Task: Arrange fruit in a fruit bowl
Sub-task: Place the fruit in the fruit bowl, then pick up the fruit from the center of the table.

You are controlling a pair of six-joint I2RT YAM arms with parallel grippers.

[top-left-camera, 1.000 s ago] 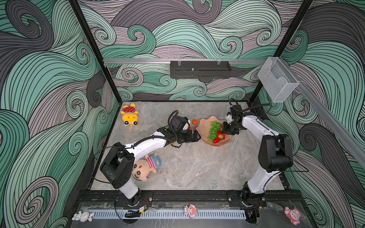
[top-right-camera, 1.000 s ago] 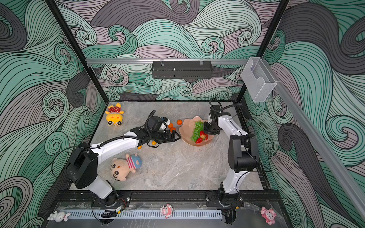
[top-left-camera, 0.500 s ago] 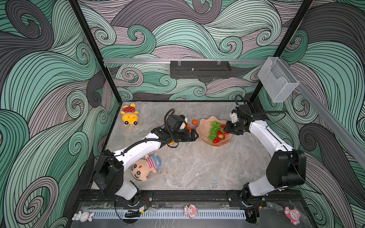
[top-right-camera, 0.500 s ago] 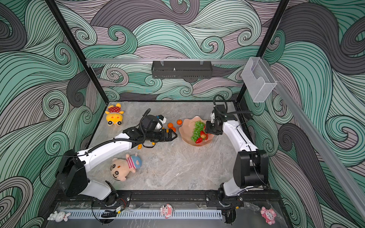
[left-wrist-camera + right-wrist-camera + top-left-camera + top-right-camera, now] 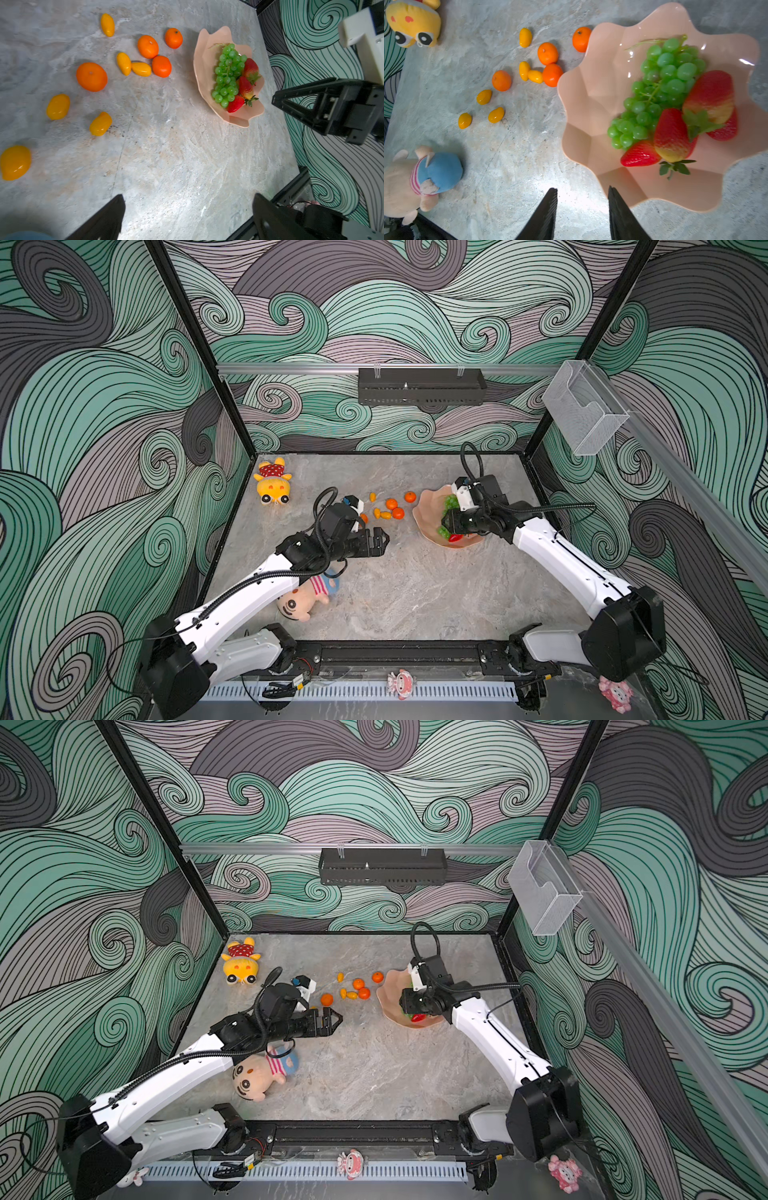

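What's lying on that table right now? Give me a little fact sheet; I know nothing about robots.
Dish: pink fruit bowl, scalloped rim
In the bowl: green grape bunch, red strawberries
Loose on the table: four tangerines, six kumquats
Left pincer: open, empty
Right pincer: open, empty, above the bowl
Not fruit: yellow plush doll, striped-shirt plush doll
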